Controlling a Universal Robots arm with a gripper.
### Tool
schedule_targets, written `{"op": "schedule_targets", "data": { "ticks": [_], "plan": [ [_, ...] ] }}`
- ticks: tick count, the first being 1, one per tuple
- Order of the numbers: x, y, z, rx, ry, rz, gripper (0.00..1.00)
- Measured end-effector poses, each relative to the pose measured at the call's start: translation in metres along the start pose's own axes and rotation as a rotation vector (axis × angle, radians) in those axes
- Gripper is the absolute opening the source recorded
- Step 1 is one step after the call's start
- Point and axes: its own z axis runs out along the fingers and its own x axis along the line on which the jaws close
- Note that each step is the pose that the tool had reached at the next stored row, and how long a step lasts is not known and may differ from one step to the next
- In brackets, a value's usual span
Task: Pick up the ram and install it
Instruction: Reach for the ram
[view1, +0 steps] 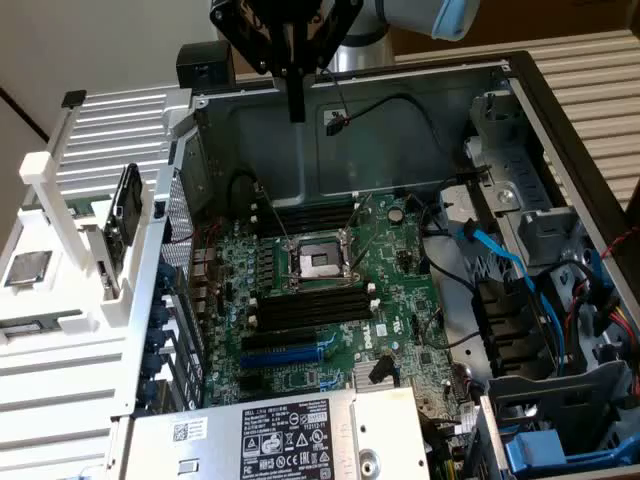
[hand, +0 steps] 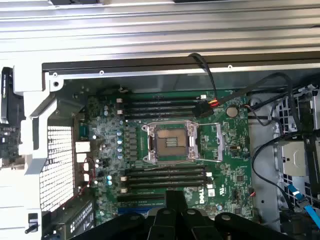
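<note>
The ram (view1: 127, 212) is a dark stick with a green edge, standing on edge in a white holder (view1: 70, 230) outside the case, at the exterior view's left. In the wrist view the ram (hand: 5, 95) is just a sliver at the frame's edge. My gripper (view1: 296, 110) hangs high over the case's far wall, well apart from the ram, its black fingers pressed together and holding nothing. The same gripper (hand: 175, 199) hovers above the motherboard (hand: 225, 165). Black memory slots (view1: 312, 305) with white end clips lie on both sides of the CPU socket (view1: 315, 262).
The open case (view1: 560, 130) has tall metal walls around the board. Blue and black cables (view1: 500, 250) and drive bays crowd the exterior view's right. A labelled power supply (view1: 290, 435) covers the near edge. A blue slot (view1: 285, 355) lies near it. A processor chip (view1: 28, 268) rests on the white rack.
</note>
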Motion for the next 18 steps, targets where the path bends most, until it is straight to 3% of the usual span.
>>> {"op": "schedule_targets", "data": {
  "ticks": [15,18],
  "plan": [
    [0.0028,-0.0002,-0.0001,0.0001,0.0,0.0,0.11],
    [0.0093,-0.0006,-0.0002,-0.0004,-0.0061,0.0,0.11]
  ]
}}
